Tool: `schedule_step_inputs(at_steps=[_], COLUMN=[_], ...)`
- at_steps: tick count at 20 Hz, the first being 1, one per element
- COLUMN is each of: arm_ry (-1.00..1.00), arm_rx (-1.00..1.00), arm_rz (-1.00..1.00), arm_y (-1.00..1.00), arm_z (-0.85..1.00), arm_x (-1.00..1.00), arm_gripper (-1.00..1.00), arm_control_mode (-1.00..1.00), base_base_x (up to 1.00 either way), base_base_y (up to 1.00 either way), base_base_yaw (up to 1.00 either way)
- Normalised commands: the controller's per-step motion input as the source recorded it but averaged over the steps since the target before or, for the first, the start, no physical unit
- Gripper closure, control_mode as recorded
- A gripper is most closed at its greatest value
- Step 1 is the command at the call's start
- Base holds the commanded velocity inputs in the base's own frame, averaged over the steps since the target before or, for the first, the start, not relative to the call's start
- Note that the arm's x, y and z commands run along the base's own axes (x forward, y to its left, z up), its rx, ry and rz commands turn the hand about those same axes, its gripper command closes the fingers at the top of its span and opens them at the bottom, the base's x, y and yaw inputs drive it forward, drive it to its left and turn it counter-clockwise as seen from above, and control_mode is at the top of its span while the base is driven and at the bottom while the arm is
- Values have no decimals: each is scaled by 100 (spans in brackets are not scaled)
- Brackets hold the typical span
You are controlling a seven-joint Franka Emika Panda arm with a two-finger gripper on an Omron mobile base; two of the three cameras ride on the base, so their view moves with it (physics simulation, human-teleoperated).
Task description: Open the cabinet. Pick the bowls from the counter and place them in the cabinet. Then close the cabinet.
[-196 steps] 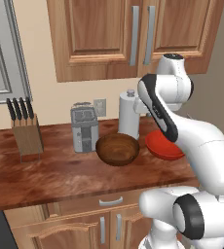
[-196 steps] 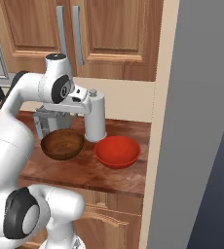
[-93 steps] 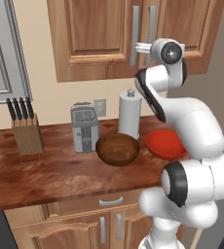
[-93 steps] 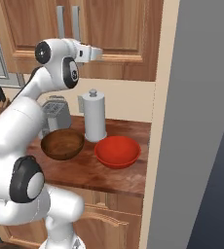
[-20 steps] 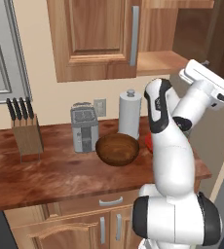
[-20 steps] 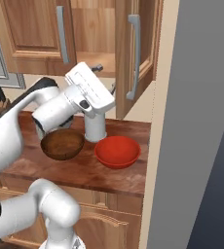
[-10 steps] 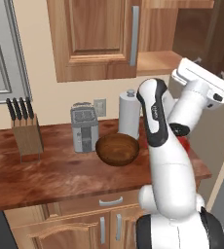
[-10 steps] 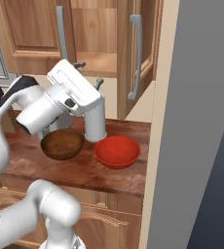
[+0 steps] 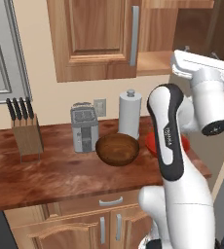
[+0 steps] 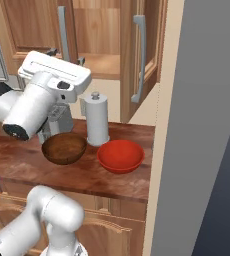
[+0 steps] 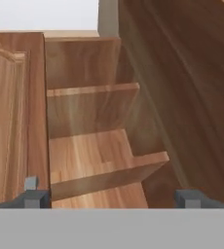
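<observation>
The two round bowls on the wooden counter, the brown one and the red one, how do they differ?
The dark brown wooden bowl has a matte, grained look; the glossy red bowl is smooth and shiny. The brown bowl is deeper, the red one shallower. The brown bowl sits in front of the grey toaster, the red one nearer the open cabinet door. Both are upright, empty, similar in width, and flank the white paper towel roll.

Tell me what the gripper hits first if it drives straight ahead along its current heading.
Probably the cabinet interior: the open gripper faces its bare shelf, whose front edge looks nearest. Depth is unclear.
</observation>
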Motion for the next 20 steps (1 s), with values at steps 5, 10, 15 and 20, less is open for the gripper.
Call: schedule_step_inputs(at_steps=[5,10,15,20], arm_ry=[7,0,2,0], arm_rx=[-5,-5,-1,0], arm_rz=[8,3,9,16], arm_y=[48,67,27,0], arm_z=[1,-5,-20,-13], arm_x=[-5,-1,36,57], arm_gripper=[-100,-100,-100,-100], arm_control_mode=[-100,-100,-100,-100], base_base_x=[0,0,0,0], base_base_y=[0,0,0,0], base_base_yaw=[0,0,0,0])
